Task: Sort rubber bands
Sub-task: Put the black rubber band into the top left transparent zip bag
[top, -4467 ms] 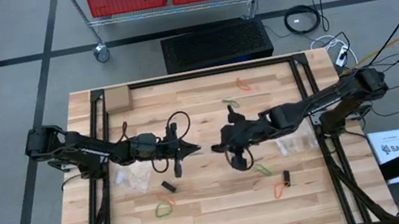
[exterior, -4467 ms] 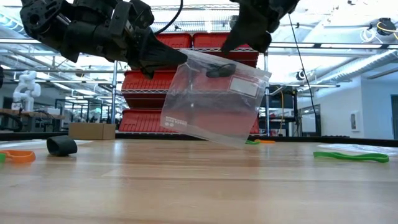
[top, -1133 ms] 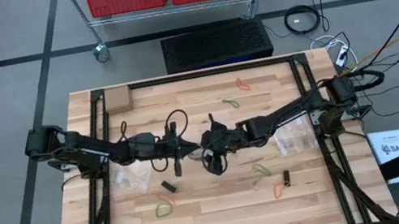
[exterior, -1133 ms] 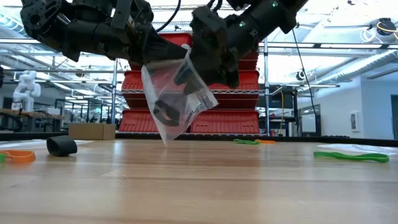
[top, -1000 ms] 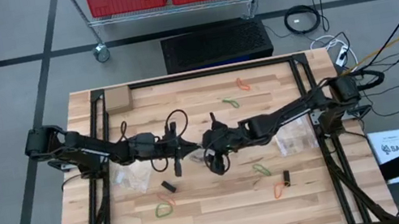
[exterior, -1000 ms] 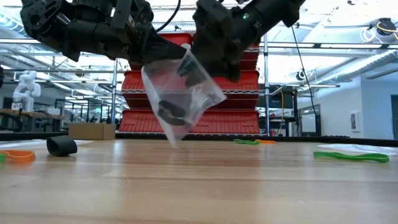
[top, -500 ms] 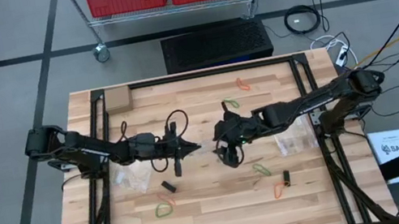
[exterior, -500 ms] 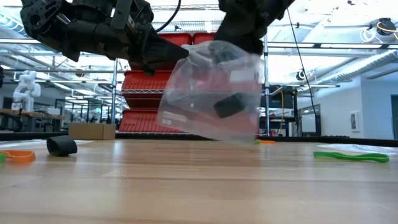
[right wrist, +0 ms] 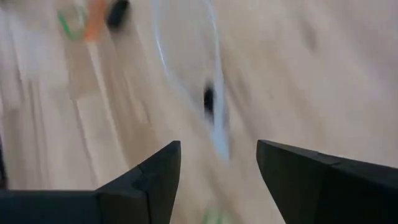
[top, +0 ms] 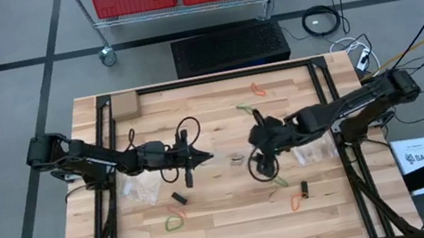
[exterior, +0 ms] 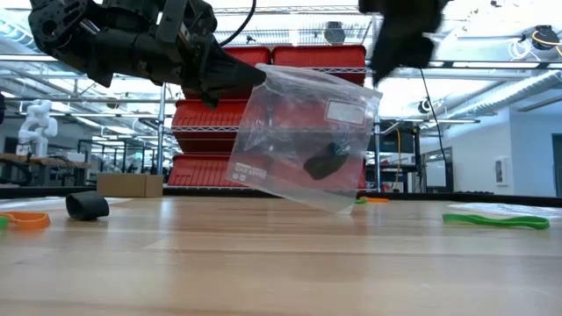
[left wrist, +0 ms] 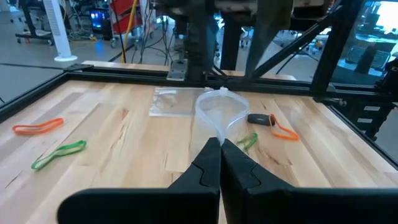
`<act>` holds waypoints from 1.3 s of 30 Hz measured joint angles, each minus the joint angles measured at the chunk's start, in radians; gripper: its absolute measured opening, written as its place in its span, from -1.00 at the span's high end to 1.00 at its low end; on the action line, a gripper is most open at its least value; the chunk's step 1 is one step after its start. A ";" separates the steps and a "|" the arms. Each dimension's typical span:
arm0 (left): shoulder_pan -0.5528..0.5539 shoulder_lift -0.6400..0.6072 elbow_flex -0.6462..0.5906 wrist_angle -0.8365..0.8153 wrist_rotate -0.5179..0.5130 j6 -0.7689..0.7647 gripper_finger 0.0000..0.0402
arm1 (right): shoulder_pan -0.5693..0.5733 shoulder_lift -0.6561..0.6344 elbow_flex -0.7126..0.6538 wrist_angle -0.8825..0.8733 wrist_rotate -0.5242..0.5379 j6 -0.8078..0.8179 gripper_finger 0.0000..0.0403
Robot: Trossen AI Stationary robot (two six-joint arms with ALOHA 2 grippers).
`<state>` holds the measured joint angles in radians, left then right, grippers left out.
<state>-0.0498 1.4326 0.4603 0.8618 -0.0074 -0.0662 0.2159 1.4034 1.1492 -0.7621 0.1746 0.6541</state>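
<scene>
rubber bands [top: 175, 223] scattered on wood

Right wrist view is motion-blurred: the clear bag [right wrist: 186, 74] is only a pale outline, the dark blob [right wrist: 209, 99] in it can't be identified. Low view cuts the right arm [exterior: 404, 31] off at the top, gripper only a dark blur. High view: clear bag barely visible against the table [top: 238, 219], contents too small to tell.

Bright, even overhead light; ceiling glare washes the low view, and the right wrist view is perhaps motion-blurred throughout.
</scene>
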 joint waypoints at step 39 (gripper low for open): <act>0.000 0.000 0.000 -0.016 0.000 -0.008 1.00 | 0.245 0.035 -0.430 0.052 -0.396 1.047 0.16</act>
<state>-0.0498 1.4326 0.4603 0.8459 -0.0071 -0.0738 0.4610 1.4384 0.7189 -0.7105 -0.2217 1.7014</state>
